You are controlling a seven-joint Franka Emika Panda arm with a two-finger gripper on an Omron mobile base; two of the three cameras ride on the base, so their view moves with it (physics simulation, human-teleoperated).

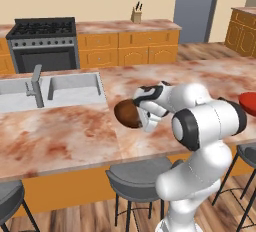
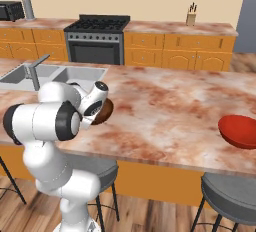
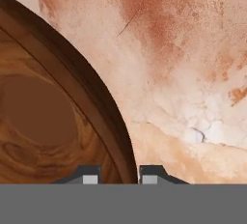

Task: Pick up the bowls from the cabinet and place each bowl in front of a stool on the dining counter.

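Fingers [image 3: 119, 174] clamp brown bowl [image 1: 129, 114] rim over bench [image 1: 75, 136]; lower level above stool [image 1: 140, 176] at 6 o'clock.

The desk [image 1: 75, 136] carries a sink [image 1: 70, 90] at its ten o'clock corner in the left base view, with the faucet [image 1: 36, 85] on the sink's near rim. One bowl [image 1: 129, 114] sits at the centre, just off the sink's four o'clock corner; a second bowl [image 2: 241, 130] lies well apart at three o'clock. Stools [image 1: 137, 178] stand before the near edge at six o'clock. A stove [image 1: 44, 43] stands behind at eleven.
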